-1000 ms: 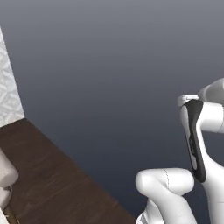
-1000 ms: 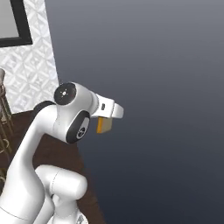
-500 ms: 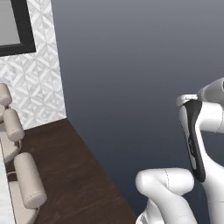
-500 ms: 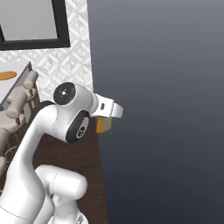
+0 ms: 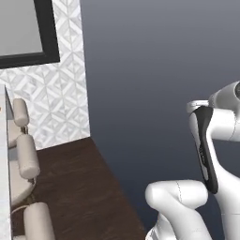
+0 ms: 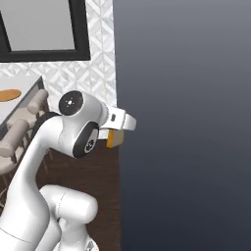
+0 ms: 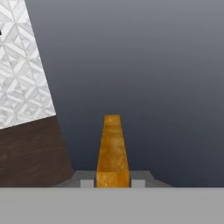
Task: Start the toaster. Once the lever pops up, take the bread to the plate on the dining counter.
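The bread (image 7: 112, 151) is pinched edge-on in the gripper (image 7: 112, 183), while the plate (image 6: 9, 95) on the dining counter (image 6: 24, 100) lies far off to its left.

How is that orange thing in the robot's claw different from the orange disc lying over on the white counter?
The bread is narrow, seen edge-on, and hangs pinched in the shut gripper above the dark floor; the plate is a wide, flat oval resting on the dining counter. The bread is near the arm, the plate far off to the left. Both are orange-brown.
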Motion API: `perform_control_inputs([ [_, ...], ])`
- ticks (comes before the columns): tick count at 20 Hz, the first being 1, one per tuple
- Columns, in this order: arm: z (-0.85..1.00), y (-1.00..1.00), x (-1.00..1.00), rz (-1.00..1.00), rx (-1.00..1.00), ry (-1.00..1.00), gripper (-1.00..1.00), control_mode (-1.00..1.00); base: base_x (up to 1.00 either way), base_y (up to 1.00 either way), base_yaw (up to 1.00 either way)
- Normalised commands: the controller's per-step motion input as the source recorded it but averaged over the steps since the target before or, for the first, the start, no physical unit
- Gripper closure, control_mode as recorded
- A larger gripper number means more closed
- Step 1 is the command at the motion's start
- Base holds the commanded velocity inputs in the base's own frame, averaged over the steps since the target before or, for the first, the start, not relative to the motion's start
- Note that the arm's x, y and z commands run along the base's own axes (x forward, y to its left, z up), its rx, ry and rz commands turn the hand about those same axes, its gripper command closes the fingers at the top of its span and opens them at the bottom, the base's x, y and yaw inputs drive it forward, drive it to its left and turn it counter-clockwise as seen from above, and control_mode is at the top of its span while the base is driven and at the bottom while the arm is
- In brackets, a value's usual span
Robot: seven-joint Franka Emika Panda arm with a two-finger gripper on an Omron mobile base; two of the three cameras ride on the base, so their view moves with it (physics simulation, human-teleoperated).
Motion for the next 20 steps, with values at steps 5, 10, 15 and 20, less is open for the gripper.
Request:
perform_control_inputs([
  [5,0.0,0.0,0.0,0.0,0.0,0.0,1.0,1.0,1.0,-0.16,0.32],
  [10,0.0,0.0,0.0,0.0,0.0,0.0,1.0,1.0,1.0,-0.25,0.38],
  [15,0.0,0.0,0.0,0.0,0.0,0.0,1.0,1.0,1.0,-0.5,0.43],
  [20,0.0,0.0,0.0,0.0,0.0,0.0,1.0,1.0,0.88,-0.48,0.46],
])
